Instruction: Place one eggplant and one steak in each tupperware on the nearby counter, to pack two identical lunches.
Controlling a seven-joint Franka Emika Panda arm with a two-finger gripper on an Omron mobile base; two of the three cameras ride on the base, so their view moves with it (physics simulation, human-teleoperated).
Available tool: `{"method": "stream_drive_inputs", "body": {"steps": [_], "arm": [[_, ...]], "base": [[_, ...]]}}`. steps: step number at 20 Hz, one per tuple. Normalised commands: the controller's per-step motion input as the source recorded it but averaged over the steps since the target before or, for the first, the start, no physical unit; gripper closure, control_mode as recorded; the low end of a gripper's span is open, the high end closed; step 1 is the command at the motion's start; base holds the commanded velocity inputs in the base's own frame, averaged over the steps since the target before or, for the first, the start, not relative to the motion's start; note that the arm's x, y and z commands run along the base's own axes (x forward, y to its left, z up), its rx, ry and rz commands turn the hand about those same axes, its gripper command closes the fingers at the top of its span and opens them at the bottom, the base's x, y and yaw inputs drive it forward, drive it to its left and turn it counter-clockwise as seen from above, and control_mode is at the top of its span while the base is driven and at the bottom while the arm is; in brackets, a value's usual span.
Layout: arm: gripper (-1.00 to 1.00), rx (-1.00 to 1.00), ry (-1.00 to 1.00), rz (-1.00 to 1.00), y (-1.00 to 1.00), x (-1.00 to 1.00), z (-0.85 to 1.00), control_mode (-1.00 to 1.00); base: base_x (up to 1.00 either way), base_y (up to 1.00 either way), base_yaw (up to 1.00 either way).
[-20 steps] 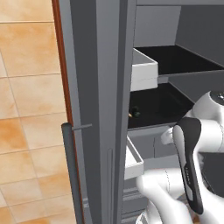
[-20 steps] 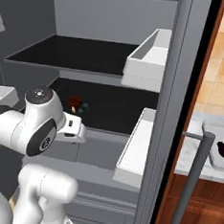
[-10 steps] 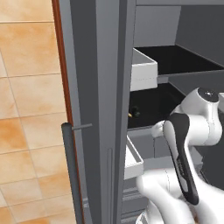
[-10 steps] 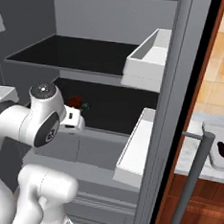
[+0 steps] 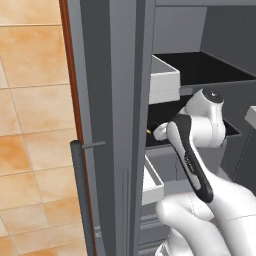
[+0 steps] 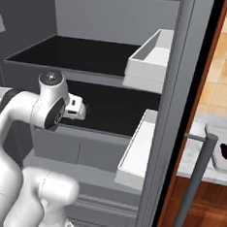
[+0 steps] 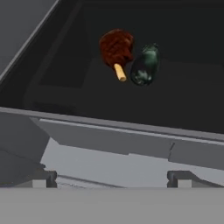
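In the hand view a round reddish-brown steak (image 7: pixel 116 47) with a pale orange stub lies on the dark fridge shelf. It nearly touches a small teal-grey eggplant (image 7: pixel 144 65) on its right. My gripper (image 7: pixel 113 179) is open and empty, short of the shelf's front lip, with both pieces ahead of it. From the right base view the gripper (image 6: pixel 81 108) reaches into the middle shelf. On the counter (image 6: pixel 193 159) at the far right stands a pale tupperware (image 6: pixel 211 139) holding a dark eggplant (image 6: pixel 226 150).
The fridge stands open with black shelves. White door bins (image 6: pixel 148 62) (image 6: pixel 135 154) hang to the right of my arm. The door's long grey handle (image 6: pixel 192 188) stands in front of the counter. In the left base view the other door's edge (image 5: pixel 117 125) blocks the left side.
My arm has swung up and forward, carrying the hand deeper towards the middle shelf. The gripper has stayed open. The steak and eggplant on the shelf have not moved.
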Motion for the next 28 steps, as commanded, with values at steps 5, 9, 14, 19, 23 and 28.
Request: {"method": "stream_drive_inputs", "body": {"steps": [5, 9, 14, 19, 23, 28], "arm": [[-1.0, 0.0, 0.0, 0.0, 0.0, 0.78, -0.09, -1.0], [-1.0, 0.0, -0.01, 0.0, 0.11, 0.62, -0.17, -1.0], [-1.0, 0.0, -0.11, 0.0, 0.34, 0.27, -0.3, -1.0], [-1.0, 0.0, -0.07, 0.0, 0.11, 0.42, -0.25, -1.0], [-1.0, 0.0, -0.02, 0.0, 0.0, 0.48, -0.16, -1.0], [-1.0, 0.0, 0.0, 0.0, 0.0, 0.52, -0.04, -1.0]], "base": [[0.0, 0.0, 0.0], [0.0, 0.0, 0.0], [0.0, 0.0, 0.0], [0.0, 0.0, 0.0], [0.0, 0.0, 0.0], [0.0, 0.0, 0.0]]}}
